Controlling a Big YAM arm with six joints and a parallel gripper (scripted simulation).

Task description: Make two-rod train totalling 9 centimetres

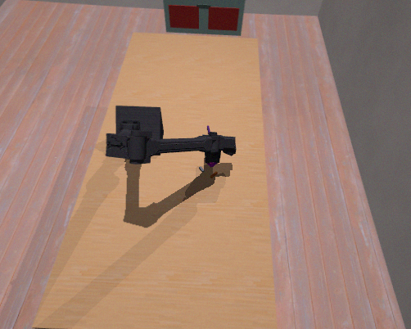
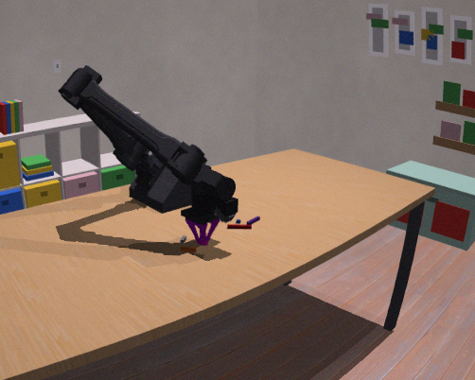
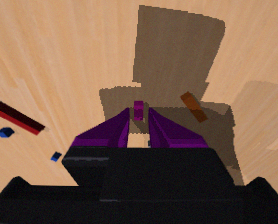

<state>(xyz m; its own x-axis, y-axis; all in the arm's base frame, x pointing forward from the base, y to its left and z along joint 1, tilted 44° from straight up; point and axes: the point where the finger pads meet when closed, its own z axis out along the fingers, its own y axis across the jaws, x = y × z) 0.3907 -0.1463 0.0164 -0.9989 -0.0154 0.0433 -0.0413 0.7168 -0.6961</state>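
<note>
My gripper (image 1: 210,164) (image 2: 202,243) (image 3: 138,112) has purple fingers. It points down at the table and its fingers stand a narrow way apart. A short magenta rod (image 3: 138,106) lies on the table between the fingertips, and I see no grip on it. A long red rod (image 2: 239,226) (image 3: 20,119) lies flat to the left in the wrist view, with a tiny blue rod (image 2: 237,221) (image 3: 6,132) beside it. An orange rod (image 1: 214,174) (image 2: 188,249) (image 3: 194,106) lies just right of the fingers, in the arm's shadow.
A purple rod (image 1: 208,128) (image 2: 254,219) lies behind the red one. A short grey-blue rod (image 1: 201,168) (image 2: 183,239) (image 3: 56,156) lies close to the gripper's left. The arm's base (image 1: 138,125) stands at the table's left edge. A teal cabinet (image 1: 204,6) stands beyond the table's far end.
</note>
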